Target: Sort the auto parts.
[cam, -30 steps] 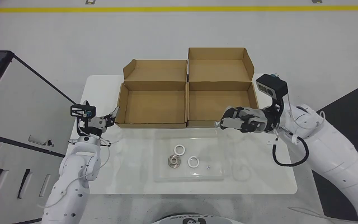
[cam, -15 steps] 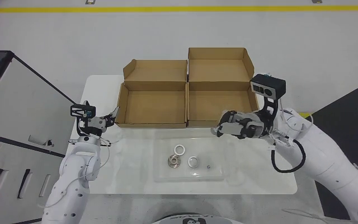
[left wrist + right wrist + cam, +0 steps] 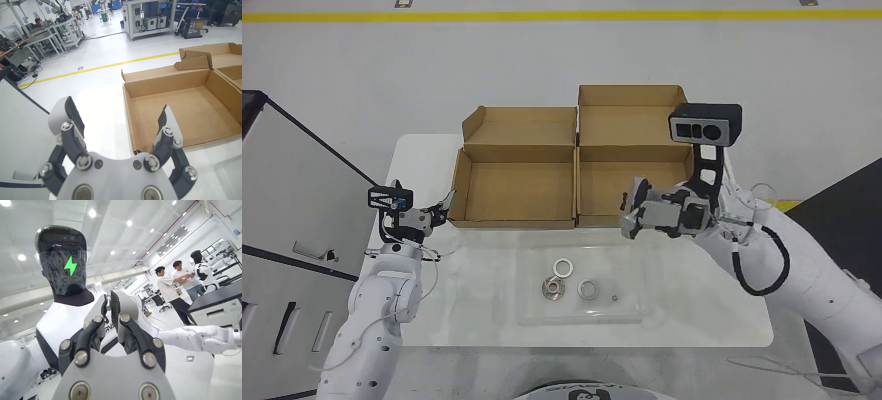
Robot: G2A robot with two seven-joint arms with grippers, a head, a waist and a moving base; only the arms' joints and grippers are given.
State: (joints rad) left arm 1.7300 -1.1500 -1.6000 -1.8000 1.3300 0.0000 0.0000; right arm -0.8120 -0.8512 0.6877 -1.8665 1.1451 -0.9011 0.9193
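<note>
- Swinging inward, the right gripper (image 3: 628, 218) now hangs at the front edge of the right box (image 3: 634, 190), wrist turned upward.
- Its jaws pinch a small metal pin (image 3: 108, 303), likely bound for that box.
- Meanwhile the left gripper (image 3: 117, 106) stays wide open by the left box (image 3: 179, 113).

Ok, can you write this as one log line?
left gripper open beside left box | right gripper shut on metal part, at right box front
</note>
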